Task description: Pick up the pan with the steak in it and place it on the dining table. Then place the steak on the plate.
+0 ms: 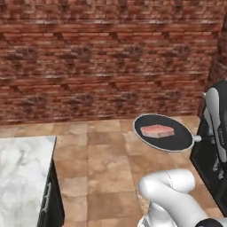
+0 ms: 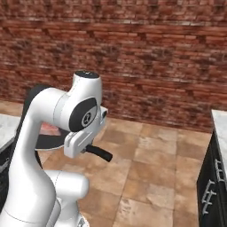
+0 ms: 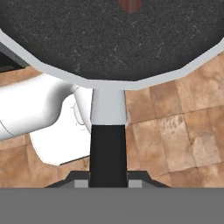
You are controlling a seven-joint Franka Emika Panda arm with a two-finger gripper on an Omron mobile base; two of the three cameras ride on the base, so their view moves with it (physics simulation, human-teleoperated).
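Gripper [image 3: 109, 181] is clamped on the thin black handle [image 3: 108, 148] of the pan [image 1: 164, 131], jaws narrow, one tip each side of the handle at the bottom of the hand view. Pan is held up in the air above the tan tiled floor [image 1: 102, 173], roughly level, w/ the red brick wall [image 1: 97, 57] behind it.

In the left base view the pan's dark round bowl w/ pale rim sits mid-right; the steak [image 1: 157, 130], a pink-red slab, lies flat inside it, a bit left of centre. Handle end runs off to the right toward the white arm [image 1: 216, 119] at the frame edge.

Right base view: the arm's big white links cover most of the pan; a dark sliver of the bowl [image 2: 51, 141] and a pinkish bit of steak [image 2: 51, 129] peek out left of the wrist, and the black handle [image 2: 99, 153] pokes out to the right below the hand.

Hand view: speckled black pan bottom fills the top, grey rim, pale neck joining bowl to handle; a small reddish patch at the very top edge is prob. the steak [image 3: 130, 4], too little to be sure.

Marble top [image 1: 22, 173] w/ dark base at lower left of the left base view, well apart from the pan; looks like the dining table. Another marble edge over dark drawers [image 2: 215, 177] at the right edge of the right base view
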